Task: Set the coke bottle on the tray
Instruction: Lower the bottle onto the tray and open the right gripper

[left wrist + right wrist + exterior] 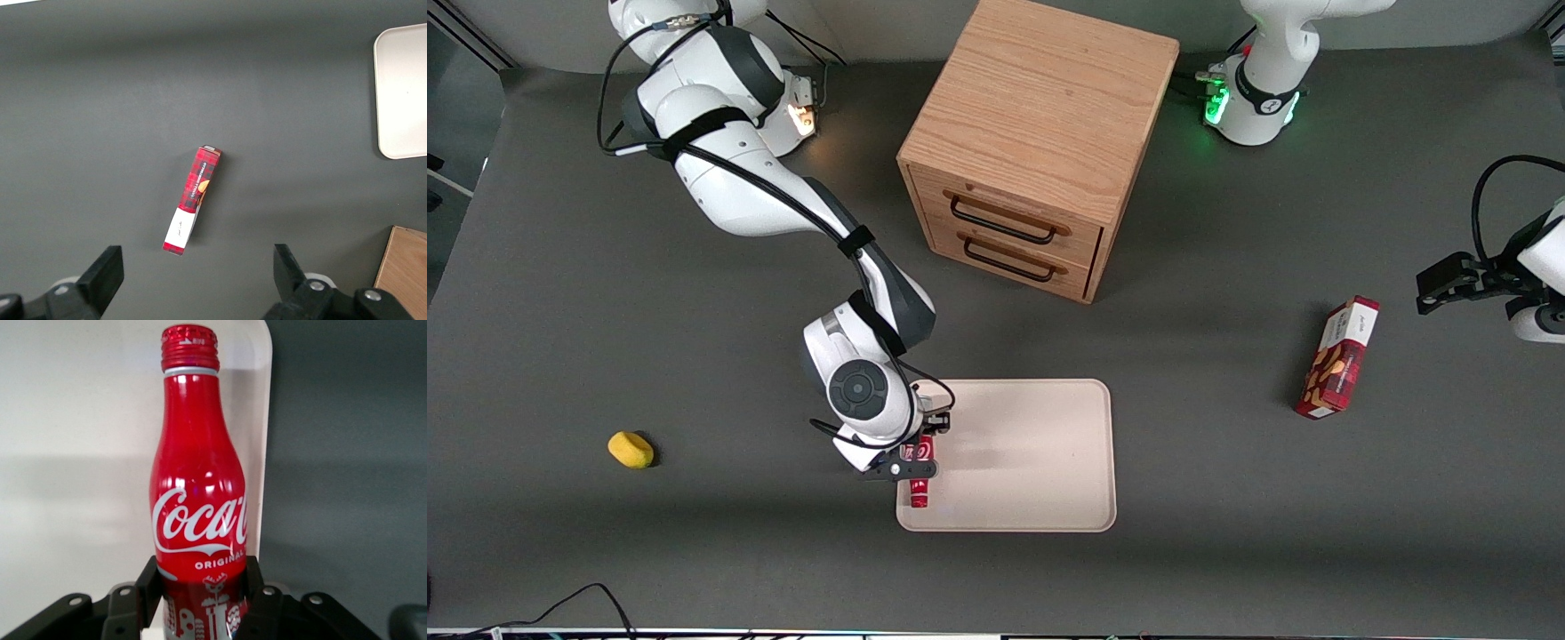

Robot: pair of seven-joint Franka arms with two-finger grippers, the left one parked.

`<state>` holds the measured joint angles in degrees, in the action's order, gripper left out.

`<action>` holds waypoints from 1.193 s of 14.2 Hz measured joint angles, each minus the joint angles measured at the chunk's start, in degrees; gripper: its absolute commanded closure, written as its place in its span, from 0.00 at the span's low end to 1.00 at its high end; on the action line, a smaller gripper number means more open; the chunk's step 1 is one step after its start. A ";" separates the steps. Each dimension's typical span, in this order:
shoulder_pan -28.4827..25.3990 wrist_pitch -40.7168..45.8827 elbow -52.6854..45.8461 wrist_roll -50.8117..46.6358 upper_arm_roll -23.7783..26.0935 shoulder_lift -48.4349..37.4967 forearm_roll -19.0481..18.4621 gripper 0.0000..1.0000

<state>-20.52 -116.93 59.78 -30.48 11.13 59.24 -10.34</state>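
Note:
My right gripper (pixel 919 455) is shut on the coke bottle (pixel 920 480), a slim red bottle with white script. The bottle's red neck points toward the front camera. It is over the cream-beige tray (pixel 1023 458), at the tray's edge toward the working arm's end. In the right wrist view the black fingers (pixel 148 587) press both sides of the bottle's lower body (pixel 200 487), with the gripper (pixel 200 593) around it. The tray (pixel 67 420) lies under the bottle, and its rim runs just beside the bottle. Whether the bottle touches the tray I cannot tell.
A wooden two-drawer cabinet (pixel 1040 142) stands farther from the front camera than the tray. A red-and-white snack box (pixel 1338 358) lies toward the parked arm's end; it also shows in the left wrist view (pixel 192 200). A yellow object (pixel 631 449) lies toward the working arm's end.

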 measured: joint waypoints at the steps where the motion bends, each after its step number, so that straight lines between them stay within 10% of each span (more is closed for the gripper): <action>1: 0.05 -0.08 0.00 0.00 -0.06 0.14 0.00 1.00; 3: 0.11 -0.24 0.00 0.00 -0.22 0.46 0.00 0.75; 5: 0.13 -0.30 -0.02 0.00 -0.61 0.64 0.00 0.00; 17: 0.16 -0.34 -0.71 0.00 -0.99 0.80 -0.03 0.00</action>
<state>-20.36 -117.26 59.06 -30.48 10.14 60.04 -10.37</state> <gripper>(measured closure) 0.000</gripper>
